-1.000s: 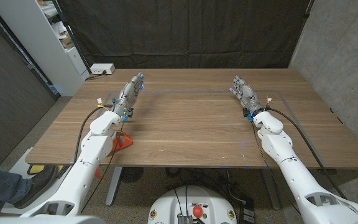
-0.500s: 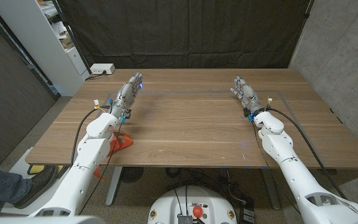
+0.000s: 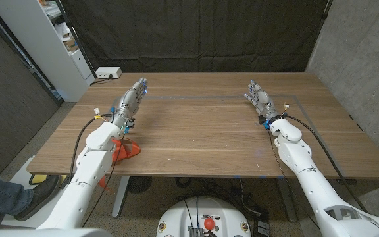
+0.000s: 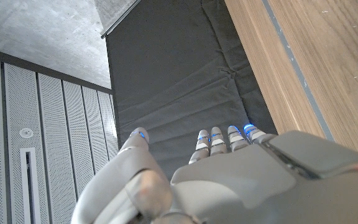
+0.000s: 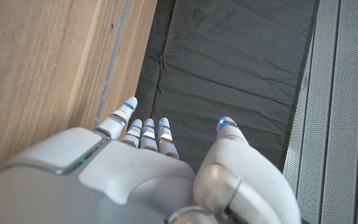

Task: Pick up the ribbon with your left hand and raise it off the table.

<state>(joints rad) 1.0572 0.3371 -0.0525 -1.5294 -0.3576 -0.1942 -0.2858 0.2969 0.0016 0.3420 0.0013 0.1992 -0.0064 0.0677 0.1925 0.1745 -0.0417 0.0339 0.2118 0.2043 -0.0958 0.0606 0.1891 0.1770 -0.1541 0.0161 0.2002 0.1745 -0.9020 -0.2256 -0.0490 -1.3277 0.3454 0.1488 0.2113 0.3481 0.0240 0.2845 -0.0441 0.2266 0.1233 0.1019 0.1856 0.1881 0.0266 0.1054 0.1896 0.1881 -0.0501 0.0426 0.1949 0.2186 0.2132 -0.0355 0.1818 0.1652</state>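
- While both arms reach out over the brown wooden table [image 3: 202, 131], no brand or readable writing turns up anywhere.
- Count so far: one orange-red ribbon [image 3: 126, 149], bunched near the table's front left edge, partly tucked behind the left forearm.
- One white power strip [image 3: 107, 73] sits at the far left corner of the table, and one white shelf unit [image 3: 58, 39] stands beyond it.
- Left hand [image 3: 129, 101] is up the table from the ribbon, fingers stretched straight and pointing away toward the dark curtain [image 3: 196, 33], holding nothing.
- Ribbon lies back by that arm's forearm, well apart from the fingertips [image 3: 141, 81], on the near side of the hand.
- From the left wrist camera, the left hand's fingers [image 4: 219, 138] line up side by side with the thumb set off to one side, nothing between them.
- Right hand [image 3: 260, 99] hovers over the table's right half, fingers extended and slightly apart, empty too.
- Right wrist camera agrees: fingers close together, thumb apart.
- Faint blue tape line [image 3: 196, 98] runs across the tabletop between the two hands.
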